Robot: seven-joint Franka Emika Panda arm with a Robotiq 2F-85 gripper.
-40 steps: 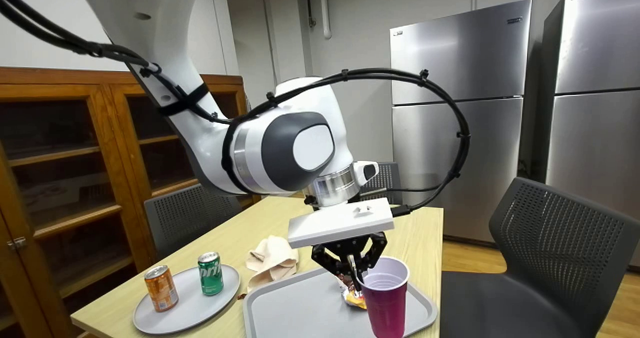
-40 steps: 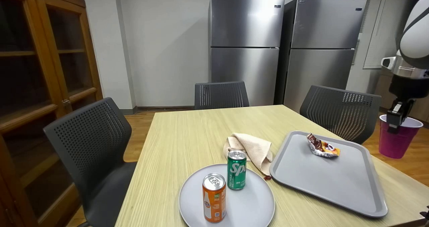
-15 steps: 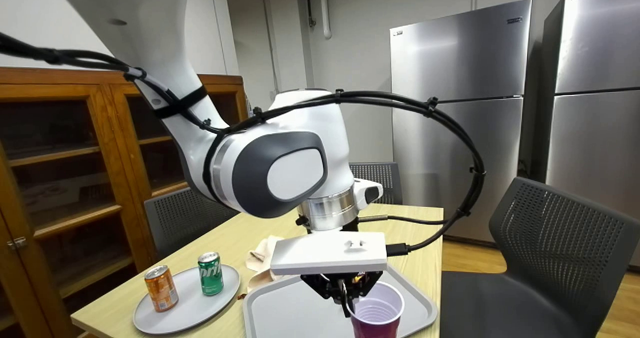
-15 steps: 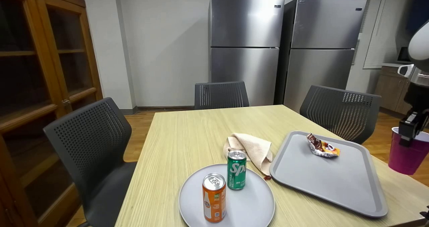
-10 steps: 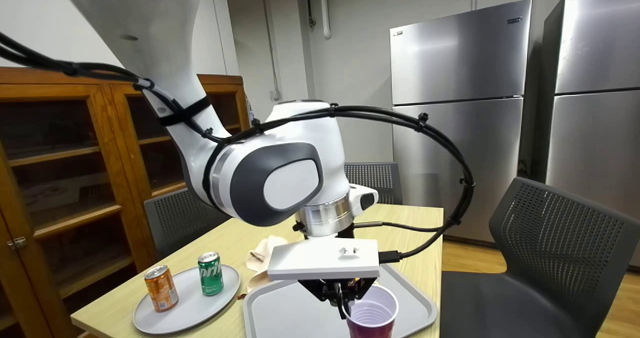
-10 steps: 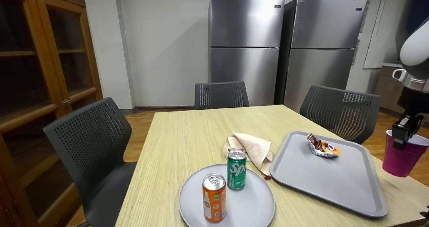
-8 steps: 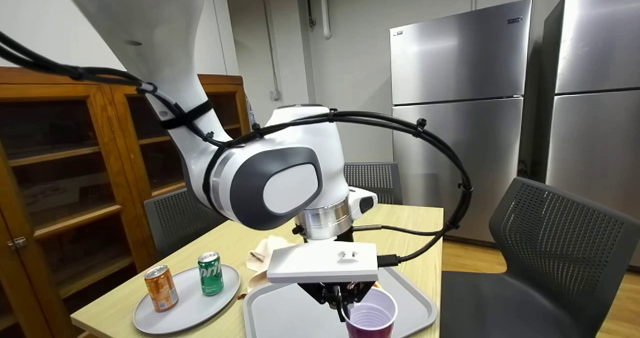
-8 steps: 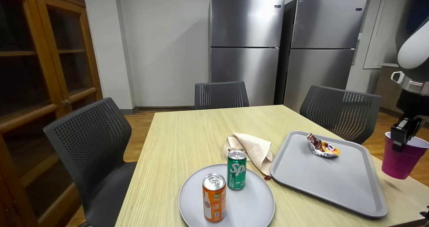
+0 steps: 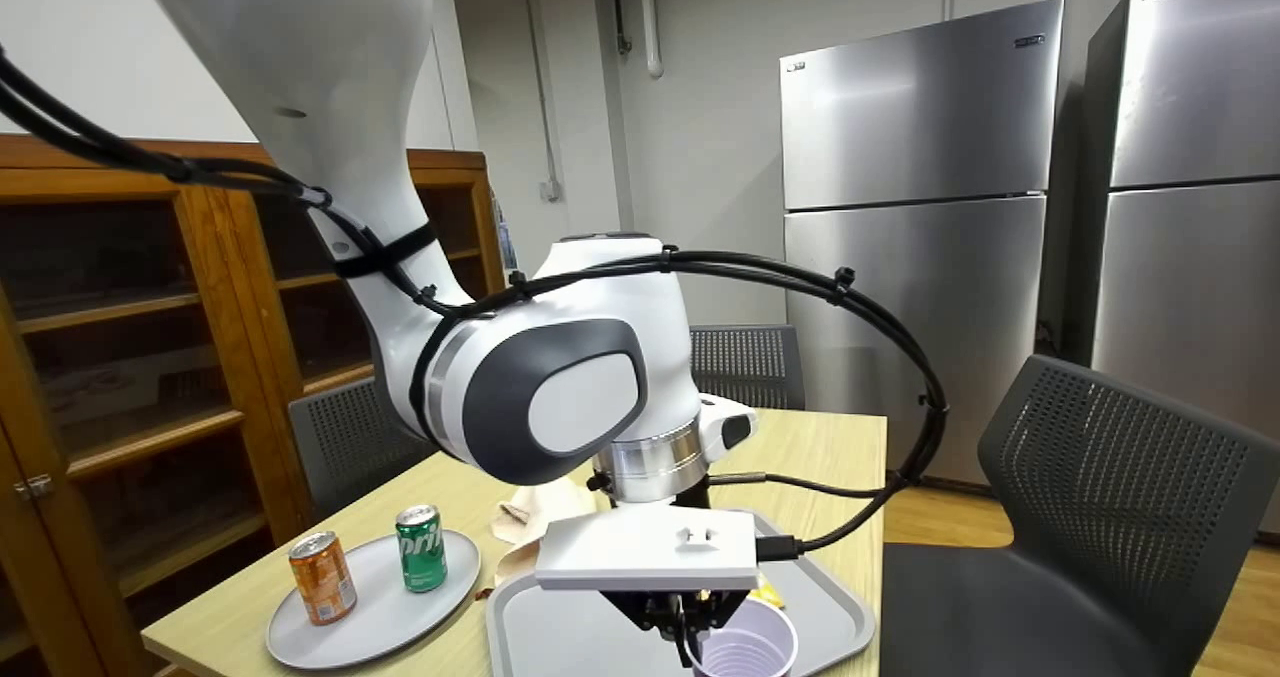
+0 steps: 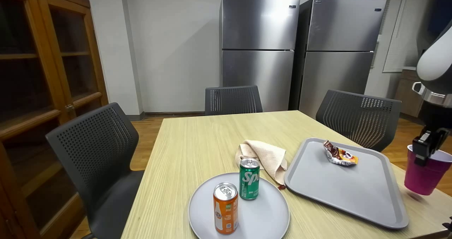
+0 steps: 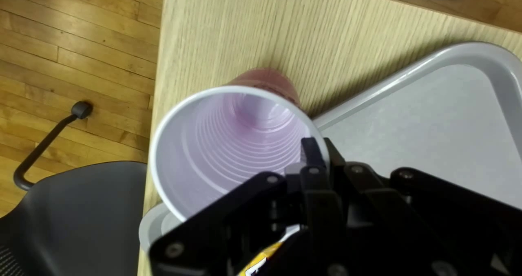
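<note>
Above the table [image 11: 228, 23], the near-closed hand [image 11: 321, 149] pinches a magenta cup [image 11: 222, 145] by its rim [image 11: 233, 89].

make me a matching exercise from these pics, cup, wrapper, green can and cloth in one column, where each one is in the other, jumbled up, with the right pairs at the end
Things
1. magenta cup
2. shiny wrapper
3. green can
4. beige cloth

Places
A. standing on the round plate, beside an orange can
B. lying in folds on the wooden table
C. lying on the grey tray
D. held at its rim by the gripper

Right pairs: 1-D, 2-C, 3-A, 4-B
</note>
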